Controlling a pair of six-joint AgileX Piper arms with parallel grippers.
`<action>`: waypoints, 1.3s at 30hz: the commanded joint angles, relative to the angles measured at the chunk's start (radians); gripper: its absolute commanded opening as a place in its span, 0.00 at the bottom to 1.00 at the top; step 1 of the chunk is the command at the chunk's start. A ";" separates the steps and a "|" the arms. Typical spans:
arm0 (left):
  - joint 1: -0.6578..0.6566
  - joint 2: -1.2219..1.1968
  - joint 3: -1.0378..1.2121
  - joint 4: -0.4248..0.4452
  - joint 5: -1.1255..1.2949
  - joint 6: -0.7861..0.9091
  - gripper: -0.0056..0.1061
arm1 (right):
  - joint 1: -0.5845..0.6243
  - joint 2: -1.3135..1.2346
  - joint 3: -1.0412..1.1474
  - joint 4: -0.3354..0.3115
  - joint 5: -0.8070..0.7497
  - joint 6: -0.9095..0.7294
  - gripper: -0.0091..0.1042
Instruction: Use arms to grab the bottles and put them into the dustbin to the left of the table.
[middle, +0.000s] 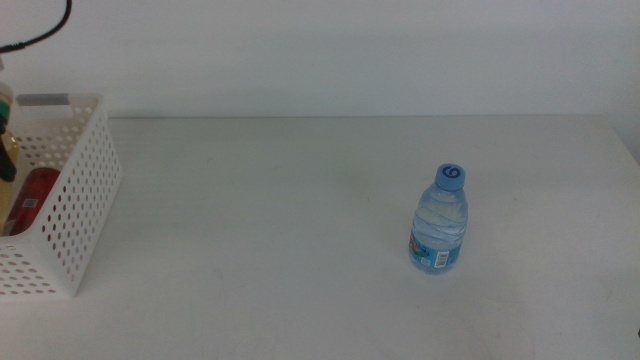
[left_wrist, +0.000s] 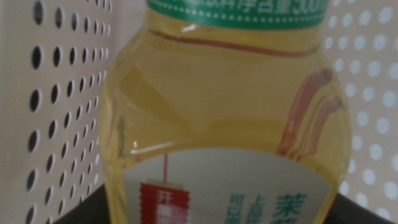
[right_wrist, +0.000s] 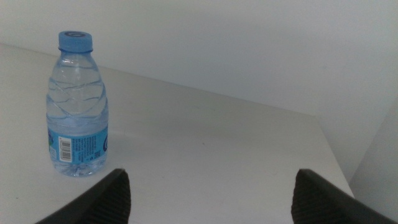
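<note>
nearest on the wide matte white tabletop (middle: 300, 200) is the right gripper (right_wrist: 211, 199), low at the near right edge and waiting; its two dark jaws stand spread wide with nothing between them, aimed roughly past the short clear plastic water bottle with a blue cap (middle: 439, 222). that bottle stands upright on the right half of the table, long axis vertical, cap up, well apart from everything else and not yet grabbed.

farther and at the far left sits the white rectangular perforated plastic basket (middle: 85, 210), the dustbin. inside it lies a red soda can (middle: 32, 196), only partly seen over the wall. the left gripper (left_wrist: 211, 214) is down inside this basket: its wrist view is filled by the yellow tea bottle with a green-and-white label (left_wrist: 224, 118), with dotted walls on both sides. the bottle's long axis runs straight along the view, in line with the gripper's reach; in the middle view only a sliver shows at the picture's edge, so its tilt in the bin is unclear. the dark jaws flank the bottle's middle, but whether they pinch it or have let go i cannot tell.

risks, as i judge them: if the left arm lifts while clamped, the tea bottle comes back out. the light, smooth water bottle could tip and roll if a jaw nudges it off-centre.
</note>
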 joint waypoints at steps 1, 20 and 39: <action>-0.002 -0.050 -0.033 -0.027 0.002 -0.001 0.11 | -0.005 -0.029 -0.007 -0.010 -0.076 -0.005 0.68; -0.002 0.017 -0.035 -0.056 -0.027 0.014 0.82 | -0.005 -0.029 -0.007 -0.010 -0.076 -0.005 0.68; -0.255 -0.284 -0.035 -0.050 -0.074 -0.084 0.86 | -0.005 -0.029 -0.007 -0.010 -0.076 -0.005 0.68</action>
